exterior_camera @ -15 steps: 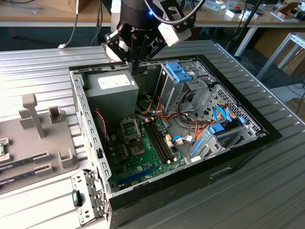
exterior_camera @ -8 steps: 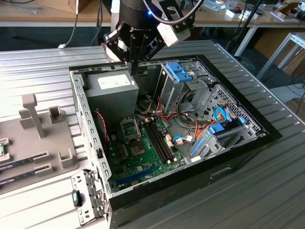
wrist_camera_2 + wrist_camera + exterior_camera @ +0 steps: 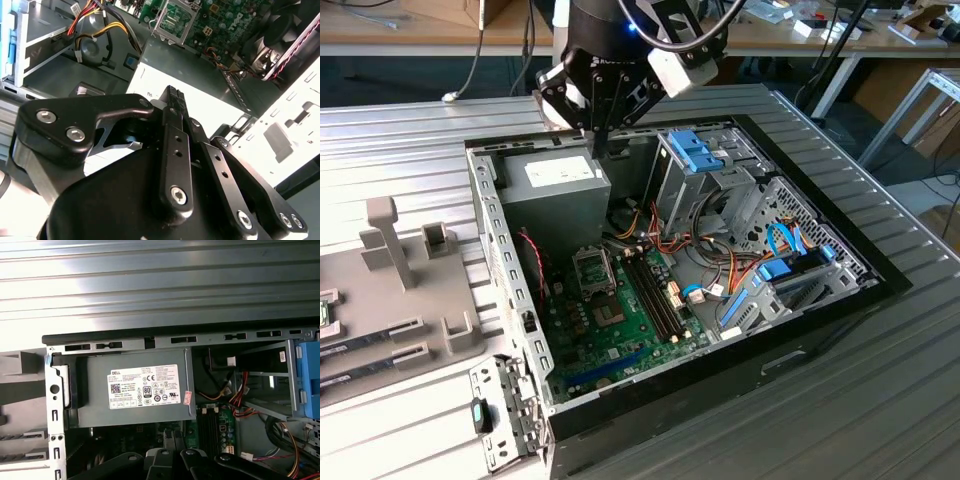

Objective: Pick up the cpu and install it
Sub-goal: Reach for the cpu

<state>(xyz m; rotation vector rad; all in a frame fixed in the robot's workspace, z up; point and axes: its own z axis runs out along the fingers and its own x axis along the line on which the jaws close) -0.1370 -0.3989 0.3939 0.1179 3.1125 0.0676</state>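
Observation:
My gripper [image 3: 603,152] hangs over the open computer case [image 3: 510,290], just above the grey power supply [image 3: 555,185] at the case's far corner. Its two black fingers [image 3: 172,97] lie pressed together, shut, with nothing between them. The gripper's tip [image 3: 170,437] also points down past the labelled power supply [image 3: 135,390]. The square metal-framed processor socket [image 3: 593,268] sits on the green motherboard [image 3: 620,325] nearer the camera than the gripper, and the second wrist view shows this socket [image 3: 175,17] beyond the fingertips. The cpu is out of view.
Memory slots [image 3: 655,290] stand beside the socket. A drive cage with blue clips [image 3: 695,150] and bundles of coloured cables [image 3: 720,265] crowd the case on the exterior view's right. A grey fixture with upright posts [image 3: 400,290] lies on the ribbed table at the exterior view's left.

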